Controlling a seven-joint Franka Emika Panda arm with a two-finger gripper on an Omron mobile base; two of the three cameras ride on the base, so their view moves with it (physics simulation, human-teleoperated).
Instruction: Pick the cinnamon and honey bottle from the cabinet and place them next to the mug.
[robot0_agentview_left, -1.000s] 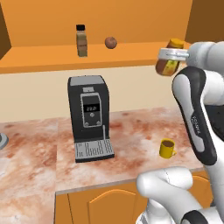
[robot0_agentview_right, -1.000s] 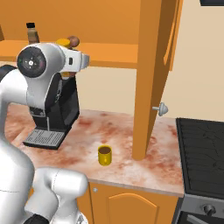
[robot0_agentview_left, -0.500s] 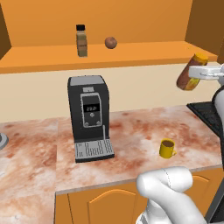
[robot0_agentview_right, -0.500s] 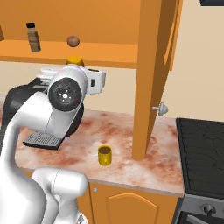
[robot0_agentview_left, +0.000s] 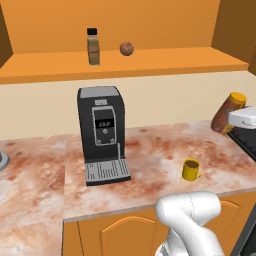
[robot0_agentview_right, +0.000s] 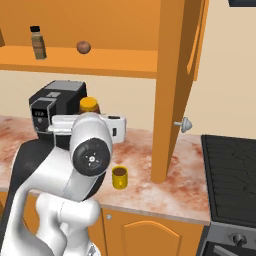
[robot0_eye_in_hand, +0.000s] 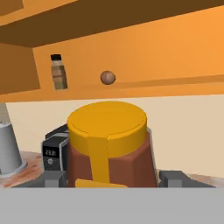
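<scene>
1. The squat amber-brown honey bottle with its orange-yellow cap sits between the two dark fingertips of the end effector, which is clamped on its sides.
2. In the left base view the honey bottle hangs tilted in the air at the far right, above the mottled reddish stone surface, with the white end effector gripping it.
3. In the right base view its cap peeks up behind the white arm, just in front of the black coffee machine.
4. The small yellow mug stands on the surface below and to the left of the held bottle, dark liquid inside it.
5. The open orange wooden cabinet holds the slim cinnamon jar with a black cap, upright on the shelf board, and a round brown ball just to its right.
</scene>
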